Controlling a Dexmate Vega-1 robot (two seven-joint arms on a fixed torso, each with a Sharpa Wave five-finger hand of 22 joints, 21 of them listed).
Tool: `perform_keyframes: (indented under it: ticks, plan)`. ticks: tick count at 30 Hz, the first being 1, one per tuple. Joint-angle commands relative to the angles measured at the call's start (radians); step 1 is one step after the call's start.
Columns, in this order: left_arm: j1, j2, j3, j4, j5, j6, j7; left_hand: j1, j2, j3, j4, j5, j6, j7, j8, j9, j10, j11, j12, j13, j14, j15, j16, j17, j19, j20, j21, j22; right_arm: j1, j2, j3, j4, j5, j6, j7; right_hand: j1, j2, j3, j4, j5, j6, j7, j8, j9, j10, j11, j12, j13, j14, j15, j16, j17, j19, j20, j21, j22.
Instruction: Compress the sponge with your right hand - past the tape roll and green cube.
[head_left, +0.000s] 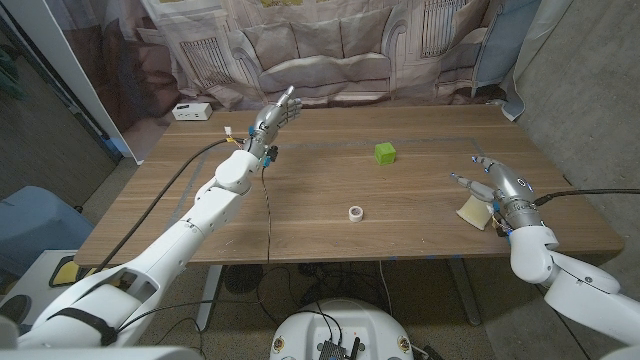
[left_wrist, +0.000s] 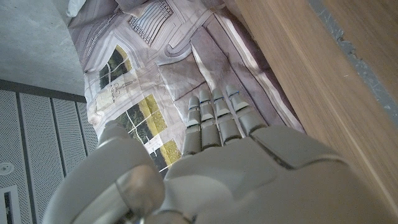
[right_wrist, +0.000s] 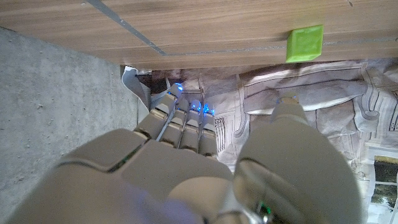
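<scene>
the sponge (head_left: 472, 211) lies at the lower right of the head view, close to the bench's (head_left: 420, 230) right edge and front edge, touching or just under the right robot hand (head_left: 493, 184). that robot hand hovers over it with its fingers spread and nothing held. the main risk, as i judge it, is a slanted press: pushing down off centre could skid the sponge toward the near edge at the lower right and tip it off the bench. a second risk is closing on only a corner, so the sponge squirts out sideways. the green cube (head_left: 385, 153) sits in the upper middle and the tape roll (head_left: 355, 213) in the lower middle, both well apart from the sponge, so neither crowds the press. open wood lies between them and the sponge. the left robot hand (head_left: 275, 116) stands in the upper left of the head view, fingers straight and apart, holding nothing, near the far edge and a small white box (head_left: 191, 111).
</scene>
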Motion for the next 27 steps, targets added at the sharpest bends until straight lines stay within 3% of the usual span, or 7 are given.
perform_keyframes:
  ticks: [1,21,23,27]
  plan:
    - [0.0,-0.013,0.017,0.01,-0.013,0.01,-0.024,0.006,0.003,0.008,-0.003,-0.002,-0.004,0.001,-0.003,0.005,-0.007,-0.002,-0.004,0.005,-0.005,0.004,-0.001,0.003,0.007,0.0,-0.001,0.002,0.079,0.059,-0.015,0.073,0.04,0.128,0.055,-0.012,-0.002,0.001,0.005,-0.004,-0.007,0.001,-0.001,0.0,-0.002,0.007,0.006,0.003,0.002,0.004,0.002,0.001,0.004,0.003,-0.005,0.0]
    - [0.055,-0.037,0.015,0.015,-0.034,-0.038,-0.016,0.003,-0.003,0.008,-0.005,-0.003,-0.047,0.002,-0.012,0.005,-0.053,0.011,-0.017,0.005,-0.055,0.006,-0.011,0.003,-0.029,0.003,-0.01,0.002,0.224,0.117,-0.055,0.19,0.094,0.319,0.122,-0.028,0.001,-0.002,0.009,-0.009,-0.023,0.01,-0.003,-0.001,-0.021,0.013,0.002,0.003,-0.016,0.014,0.0,-0.005,-0.007,0.009,-0.019,0.001]
    - [0.052,-0.029,0.021,0.019,-0.018,-0.038,-0.018,0.0,-0.007,0.007,-0.006,-0.003,-0.079,-0.001,-0.016,0.004,-0.089,0.01,-0.024,0.005,-0.109,0.004,-0.019,0.003,-0.065,-0.003,-0.017,0.002,0.242,0.123,-0.061,0.2,0.102,0.326,0.133,-0.029,0.001,-0.002,0.01,-0.009,-0.023,0.01,-0.003,-0.001,-0.021,0.014,0.002,0.003,-0.016,0.014,0.0,-0.005,-0.007,0.01,-0.02,0.001]
    - [0.054,-0.048,0.021,0.04,-0.018,-0.064,-0.01,-0.005,-0.01,0.006,-0.006,-0.003,-0.121,-0.006,-0.02,0.004,-0.127,0.004,-0.028,0.005,-0.142,0.01,-0.017,0.003,-0.094,-0.012,-0.019,0.002,0.277,0.139,-0.073,0.239,0.125,0.372,0.152,-0.033,0.002,-0.003,0.011,-0.01,-0.023,0.012,-0.002,-0.001,-0.02,0.014,0.003,0.003,-0.017,0.016,0.001,-0.006,-0.008,0.012,-0.021,0.001]
